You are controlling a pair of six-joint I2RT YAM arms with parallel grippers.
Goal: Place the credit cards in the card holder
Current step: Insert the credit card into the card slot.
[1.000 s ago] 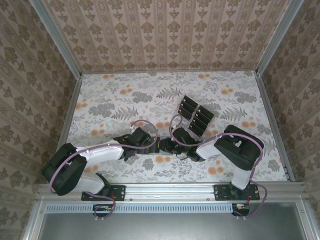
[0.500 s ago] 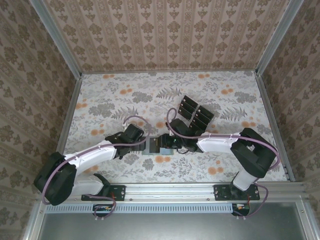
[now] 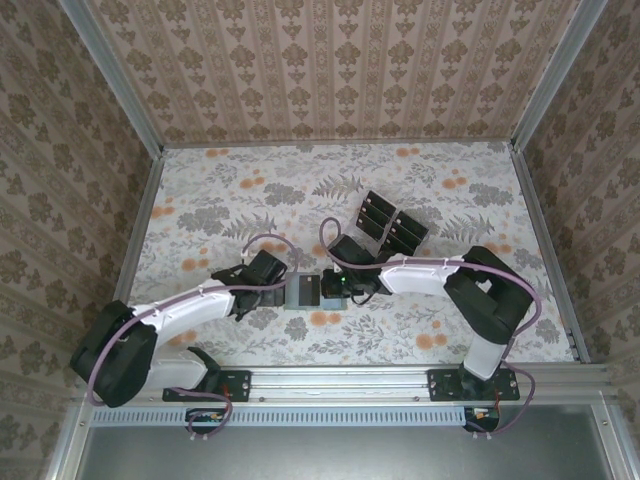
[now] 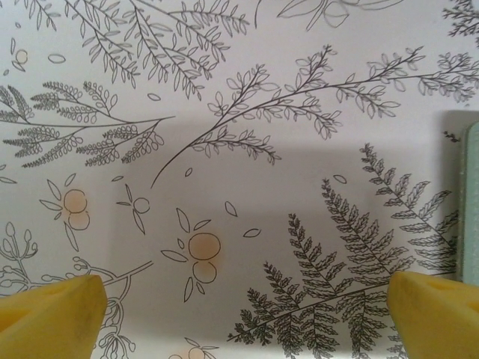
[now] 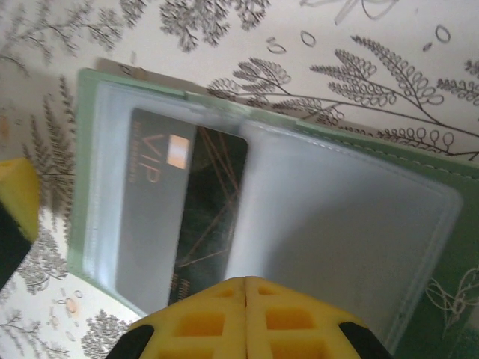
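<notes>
The card holder [image 5: 419,224] lies open on the floral table, showing pale green faces and clear plastic sleeves. One black credit card [image 5: 202,202] marked VIP sits partly inside the left sleeve, and its lower end runs under my right gripper [image 5: 245,293]. That gripper is shut, pads pressed together, just above the wallet. From above, the card holder [image 3: 301,291] lies between the two grippers. My left gripper [image 4: 243,329] is open over bare tablecloth, with the card holder's edge [image 4: 471,202] at its right. The remaining credit cards [image 3: 392,228] lie in rows behind the right arm.
The right arm [image 3: 470,290] bends round from the right, and the left arm [image 3: 180,310] reaches in from the left. Patterned walls [image 3: 330,70] close in the table on three sides. Open tablecloth [image 3: 220,200] lies at the back left.
The left gripper has drawn back to the left, off the card holder. The right gripper has stayed over it, and the open holder now shows between them.
</notes>
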